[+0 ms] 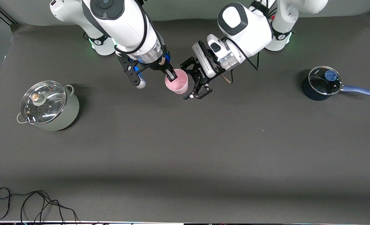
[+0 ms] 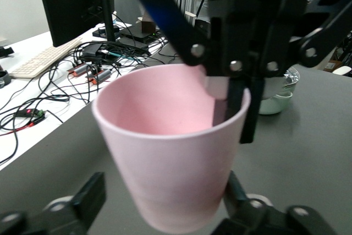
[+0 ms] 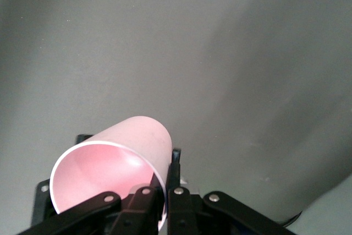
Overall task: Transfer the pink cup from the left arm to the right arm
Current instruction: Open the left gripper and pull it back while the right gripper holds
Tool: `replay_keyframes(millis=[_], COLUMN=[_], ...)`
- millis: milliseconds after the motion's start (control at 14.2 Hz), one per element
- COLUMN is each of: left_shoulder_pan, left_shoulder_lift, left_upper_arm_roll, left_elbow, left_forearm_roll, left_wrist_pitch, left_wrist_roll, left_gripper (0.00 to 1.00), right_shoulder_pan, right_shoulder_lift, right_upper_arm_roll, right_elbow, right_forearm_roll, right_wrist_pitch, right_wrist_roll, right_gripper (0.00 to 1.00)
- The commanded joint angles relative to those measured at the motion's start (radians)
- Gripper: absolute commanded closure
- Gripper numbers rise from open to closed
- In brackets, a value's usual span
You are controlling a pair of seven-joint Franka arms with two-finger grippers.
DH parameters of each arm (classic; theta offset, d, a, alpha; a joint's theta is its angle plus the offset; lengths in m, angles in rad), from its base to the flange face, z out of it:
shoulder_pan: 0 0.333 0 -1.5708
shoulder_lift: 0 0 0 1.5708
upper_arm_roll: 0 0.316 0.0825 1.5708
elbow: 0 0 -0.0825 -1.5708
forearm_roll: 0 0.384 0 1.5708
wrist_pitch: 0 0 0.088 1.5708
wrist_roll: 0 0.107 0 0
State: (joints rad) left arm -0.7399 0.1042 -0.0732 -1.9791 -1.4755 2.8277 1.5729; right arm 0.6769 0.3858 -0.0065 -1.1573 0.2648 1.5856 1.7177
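The pink cup (image 1: pixel 178 83) hangs in the air between the two grippers, over the table between the arms' bases. My right gripper (image 1: pixel 171 75), on the silver wrist, is shut on the cup's rim, one finger inside and one outside; this shows in the right wrist view (image 3: pixel 166 182) with the cup (image 3: pixel 110 163). My left gripper (image 1: pixel 190 82), the black claw, is open around the cup's lower body. In the left wrist view the cup (image 2: pixel 170 152) fills the space between the fingers (image 2: pixel 91 196), with a gap on one side. The right gripper (image 2: pixel 236 108) also shows there on the rim.
A pale-green pot with a glass lid (image 1: pixel 47 104) stands toward the right arm's end. A dark-blue saucepan with a lid and blue handle (image 1: pixel 322 82) stands toward the left arm's end. Black cables (image 1: pixel 31 203) lie at the table's front edge.
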Motion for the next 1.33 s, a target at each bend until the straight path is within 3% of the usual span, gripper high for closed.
replay_keyframes(millis=[0,351,632,773,983,1264], left_shoulder_pan=[0.014,0.030,0.106,0.202,0.344,0.554], left_shoulder_lift=[-0.011,0.014,0.067,0.091,0.107,0.132], left_upper_arm_roll=[0.003,0.004,0.006,0.006,0.007,0.007], left_elbow=[-0.004,-0.007,-0.020,-0.020,-0.020,0.049], left_forearm_roll=[-0.008,-0.006,-0.003,-0.002,0.075,0.402], left_wrist_pitch=[-0.002,-0.007,-0.074,-0.215,-0.469,-0.898], left_wrist_roll=[-0.011,-0.014,-0.014,-0.031,-0.169,-0.508], left_gripper=[0.02,0.02,0.02,0.01,0.01,0.01], right_shoulder_pan=[-0.002,-0.040,-0.152,-0.203,-0.207,-0.206], right_shoulder_lift=[-0.001,-0.013,-0.088,-0.136,-0.191,-0.255], right_upper_arm_roll=[-0.009,-0.013,-0.024,-0.036,-0.149,-0.298], right_elbow=[0.021,0.010,-0.073,-0.139,-0.249,-0.404], right_forearm_roll=[0.021,0.017,0.019,0.014,0.014,0.004], right_wrist_pitch=[-0.032,-0.035,-0.050,-0.050,-0.049,-0.042], right_wrist_roll=[-0.030,-0.179,-0.402,-0.533,-0.734,-1.080], right_gripper=[1.00,1.00,1.00,1.00,1.00,1.00])
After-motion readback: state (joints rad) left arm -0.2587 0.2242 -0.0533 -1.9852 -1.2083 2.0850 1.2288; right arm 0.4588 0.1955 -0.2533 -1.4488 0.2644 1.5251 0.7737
